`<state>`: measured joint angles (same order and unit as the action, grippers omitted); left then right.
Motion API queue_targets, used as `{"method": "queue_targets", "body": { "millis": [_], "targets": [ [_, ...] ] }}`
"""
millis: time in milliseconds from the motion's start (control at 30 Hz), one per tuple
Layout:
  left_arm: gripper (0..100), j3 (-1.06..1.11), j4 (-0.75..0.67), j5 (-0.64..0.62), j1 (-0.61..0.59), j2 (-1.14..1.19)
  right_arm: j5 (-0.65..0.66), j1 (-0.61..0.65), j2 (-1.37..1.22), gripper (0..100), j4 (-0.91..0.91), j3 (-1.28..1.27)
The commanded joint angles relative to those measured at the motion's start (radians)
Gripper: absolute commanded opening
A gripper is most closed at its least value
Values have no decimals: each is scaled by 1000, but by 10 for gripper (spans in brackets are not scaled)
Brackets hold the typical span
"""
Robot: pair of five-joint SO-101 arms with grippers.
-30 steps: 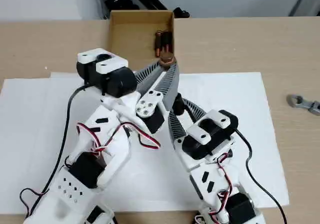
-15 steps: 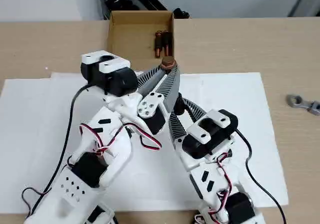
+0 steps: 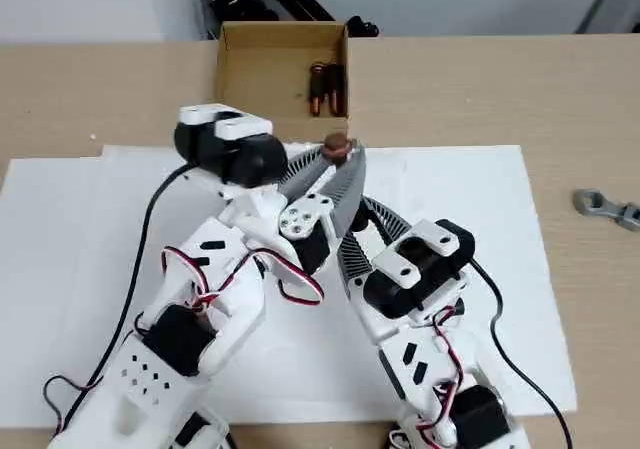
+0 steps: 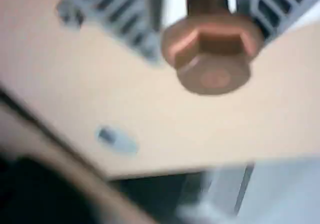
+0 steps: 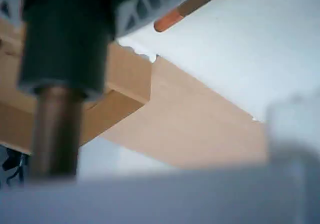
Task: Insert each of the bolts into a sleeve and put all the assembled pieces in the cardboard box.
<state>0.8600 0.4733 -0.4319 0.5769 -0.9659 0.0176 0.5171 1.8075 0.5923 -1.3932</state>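
Pale wood desk [image 3: 500,89] is carrying a white sheet [image 3: 460,229] under both arms, with a wrench [image 3: 600,206] lying off to the right. At the far side the cardboard box [image 3: 240,69] is holding two assembled pieces [image 3: 327,87]. Just short of it, the left end effector [image 3: 330,159] is pinching the copper bolt [image 4: 212,54] narrowly below its hex head, while the right end effector [image 3: 347,166] is seemingly clamping the dark sleeve [image 5: 65,34] around the shank. Both parts are looking like rigid, smooth metal, small yet dense, probably slipping on rounded surfaces; gripping the hex flats or mid-sleeve is looking safest

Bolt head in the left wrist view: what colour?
Copper-brown. The bolt shows best in the left wrist view.
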Motion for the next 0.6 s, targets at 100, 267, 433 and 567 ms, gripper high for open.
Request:
{"method": "queue_targets", "body": {
  "millis": [100,267,433,567],
  "targets": [
    [157,-53,63,-14,-2,-5,12,-2,8,8,-19,11],
    [174,-68,89,-35,-2,-5,31,-2,8,8,-19,11],
    [163,-188,275,6,-9,-5,31,-4,7,6,-22,15],
    [6,-272,370,170,-49,-5,32,-12,1,4,-28,35]
  ]
}}
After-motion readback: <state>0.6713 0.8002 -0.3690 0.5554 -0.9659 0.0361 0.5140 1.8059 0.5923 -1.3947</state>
